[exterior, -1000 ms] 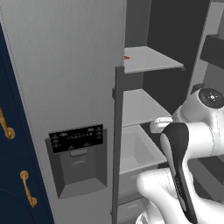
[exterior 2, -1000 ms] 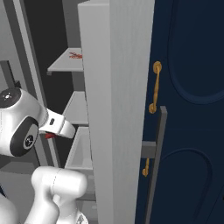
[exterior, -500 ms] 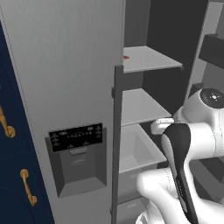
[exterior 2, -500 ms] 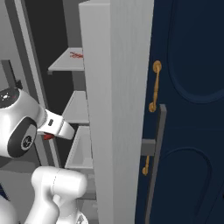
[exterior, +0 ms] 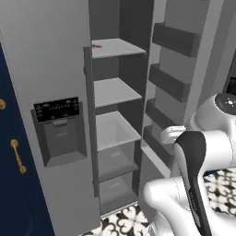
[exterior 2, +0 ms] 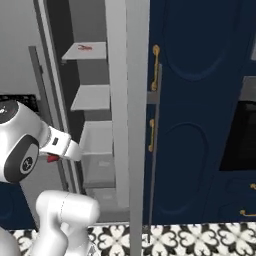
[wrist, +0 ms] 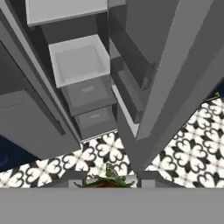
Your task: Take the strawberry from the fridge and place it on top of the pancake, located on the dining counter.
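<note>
The fridge (exterior: 46,55) stands open, its grey shelves and drawers bare in the hand view (wrist: 78,61). My gripper (exterior 2: 54,158) is pulled back from the shelves, in front of the open compartment, and points down at the tiled floor. It is shut on the strawberry (wrist: 105,182), whose green leaves and red top show between the dark fingertips. In the right base view the strawberry (exterior 2: 52,159) is a small red spot under the hand. The pancake and the dining counter are out of view.
A small red thing (exterior: 97,46) lies on the top shelf. The open right fridge door (exterior: 179,69) with its door bins stands close to my arm. Navy cabinets with brass handles (exterior 2: 200,100) flank the fridge. Patterned floor tiles (wrist: 183,144) lie below.
The whole picture has shifted: the base has backed away from the fridge, so more of the shelves, the door and the floor show. The gripper stays shut on the strawberry.
</note>
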